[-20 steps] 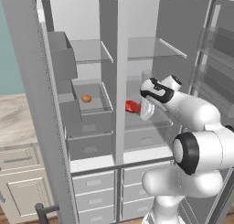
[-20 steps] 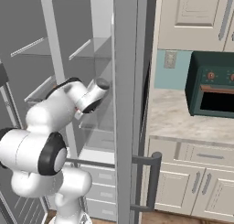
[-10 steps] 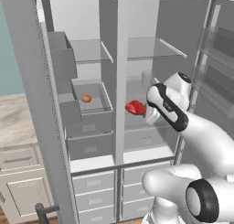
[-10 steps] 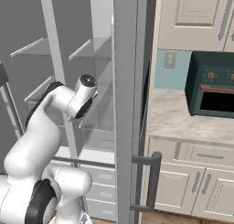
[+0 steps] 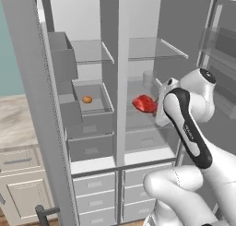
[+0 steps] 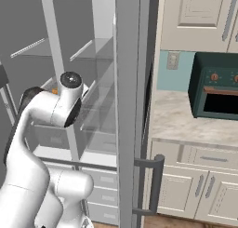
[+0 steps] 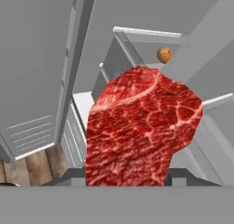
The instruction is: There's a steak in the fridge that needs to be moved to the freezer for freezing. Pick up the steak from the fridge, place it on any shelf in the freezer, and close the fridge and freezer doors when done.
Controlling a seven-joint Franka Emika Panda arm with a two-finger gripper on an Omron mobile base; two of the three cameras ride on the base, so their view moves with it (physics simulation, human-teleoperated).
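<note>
End effector (image 5: pixel 159 106) grips flat red raw steak (image 5: pixel 144 104), now lifted rightward and outward off the fridge shelf; freezer placement next.

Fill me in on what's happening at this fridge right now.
The white robot arm's hand is shut on the steak, a red slab held in front of the fridge shelves, near the divider to the freezer. In the hand view the steak hangs close to the camera, with a small orange item in a freezer bin behind it. The steak is not yet on a freezer shelf, and both doors stand open; the fridge door swings out on the right.
</note>
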